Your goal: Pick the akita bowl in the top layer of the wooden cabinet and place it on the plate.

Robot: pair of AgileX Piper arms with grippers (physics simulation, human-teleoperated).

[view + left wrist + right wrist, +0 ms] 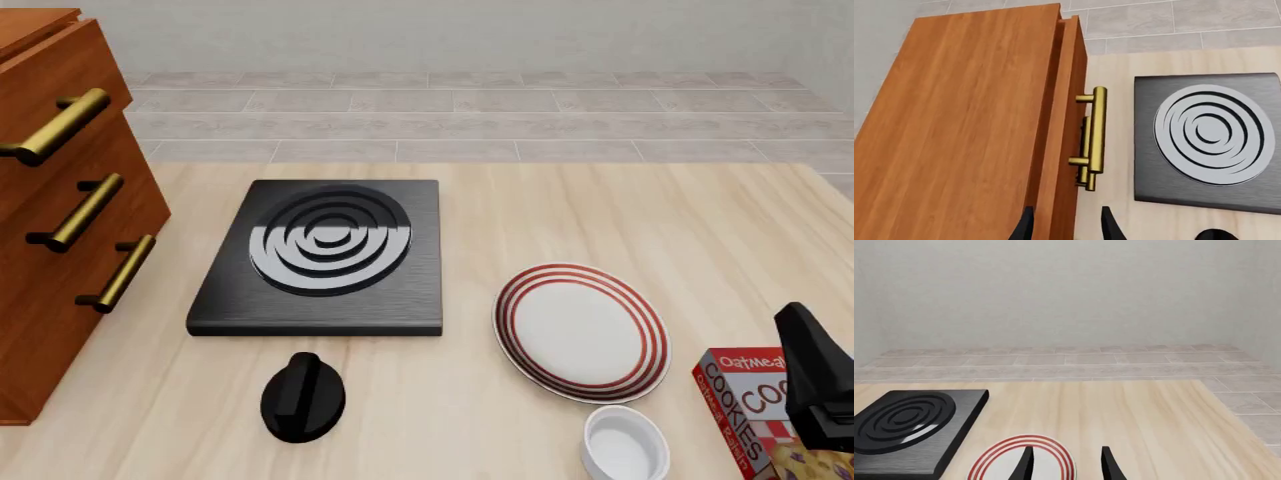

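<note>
At far left, the wooden cabinet [60,210] stands on the counter [561,215], its frame cut off by my front view; three brass handles run down its reddish-brown face. My left wrist view looks down on the top layer [1066,125], which sits slightly proud of the cabinet top, its handle [1095,131] clear. The left end effector [1066,225] hovers above that drawer front, fingers apart. The akita bowl is nowhere visible. Right of the cabinet lie a black stove [324,255] and knob [304,397], then the red-ringed plate [582,330], bare, with open counter behind it. A small white bowl [625,443] and cookie box [761,400] crowd the near right edge. The right end effector [1066,465] hangs spread apart near the plate.
</note>
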